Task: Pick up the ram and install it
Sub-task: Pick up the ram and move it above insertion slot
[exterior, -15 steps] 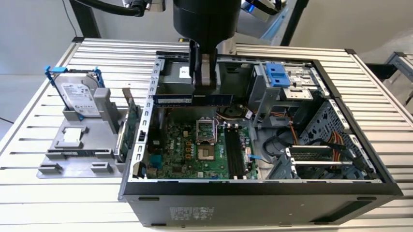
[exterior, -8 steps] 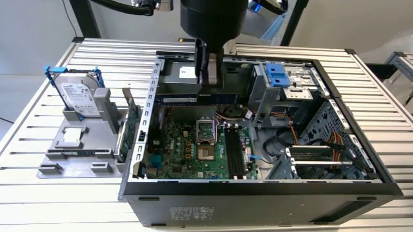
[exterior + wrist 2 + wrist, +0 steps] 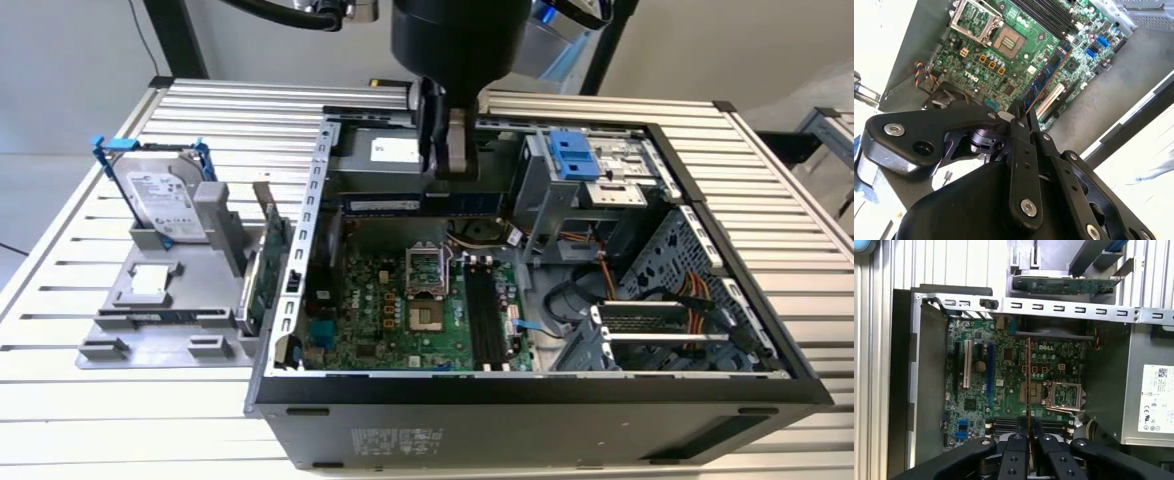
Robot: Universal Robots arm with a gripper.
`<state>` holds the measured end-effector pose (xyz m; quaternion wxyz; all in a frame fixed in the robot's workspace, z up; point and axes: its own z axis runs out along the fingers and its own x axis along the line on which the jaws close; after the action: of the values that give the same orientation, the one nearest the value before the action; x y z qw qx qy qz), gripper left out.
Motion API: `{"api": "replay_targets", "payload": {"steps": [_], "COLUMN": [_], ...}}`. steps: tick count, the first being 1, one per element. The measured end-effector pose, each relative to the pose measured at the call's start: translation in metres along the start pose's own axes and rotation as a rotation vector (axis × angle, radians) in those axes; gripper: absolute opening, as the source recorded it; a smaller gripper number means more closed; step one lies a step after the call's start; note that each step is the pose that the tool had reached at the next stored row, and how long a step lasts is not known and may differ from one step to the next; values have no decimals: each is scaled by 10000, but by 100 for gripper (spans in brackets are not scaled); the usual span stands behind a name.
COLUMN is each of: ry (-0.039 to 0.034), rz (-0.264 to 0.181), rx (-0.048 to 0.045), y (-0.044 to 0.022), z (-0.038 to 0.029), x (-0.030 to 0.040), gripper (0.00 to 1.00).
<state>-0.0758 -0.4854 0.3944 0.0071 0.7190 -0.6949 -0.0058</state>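
The ram [image 3: 400, 204] is a long dark blue stick that hangs level above the back of the open computer case [image 3: 534, 385], in front of the power supply [image 3: 378, 151]. My gripper [image 3: 454, 182] comes down from above and is shut on its upper edge. In the first wrist view the ram [image 3: 1028, 385] shows edge-on as a thin line running out from my gripper [image 3: 1029, 438] over the motherboard [image 3: 1004, 365]. In the second wrist view the ram [image 3: 1046, 75] reaches out from my gripper [image 3: 1022, 108]. The black memory slots [image 3: 486, 320] lie lower on the board, apart from the ram.
A bare processor socket [image 3: 424, 268] sits beside the slots. A drive cage with a blue latch [image 3: 574, 160] and loose cables [image 3: 667, 290] fill the case's right side in the exterior view. Outside on the left, a grey stand holds a hard drive [image 3: 163, 200] and a green expansion card [image 3: 271, 255].
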Motion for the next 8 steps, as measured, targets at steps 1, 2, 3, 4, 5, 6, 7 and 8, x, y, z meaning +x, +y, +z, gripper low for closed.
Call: {"api": "replay_targets", "payload": {"steps": [1,2,3,4,5,6,7,8], "ry": [3,4,5,6,7,9,11,12], "rz": [1,1,0,0,0,0,0,0], "rx": [0,-1,-1,-1,-1,-1,-1,-1], "y": [-13,-24,-37,-50,-62,-75,-87,-98], "z": [-1,-1,-1,-1,-1,-2,-2,-2], "x": [-3,-5,-7,-9,-12,-14,-16,-18], "gripper": [0,0,0,0,0,0,0,0]}}
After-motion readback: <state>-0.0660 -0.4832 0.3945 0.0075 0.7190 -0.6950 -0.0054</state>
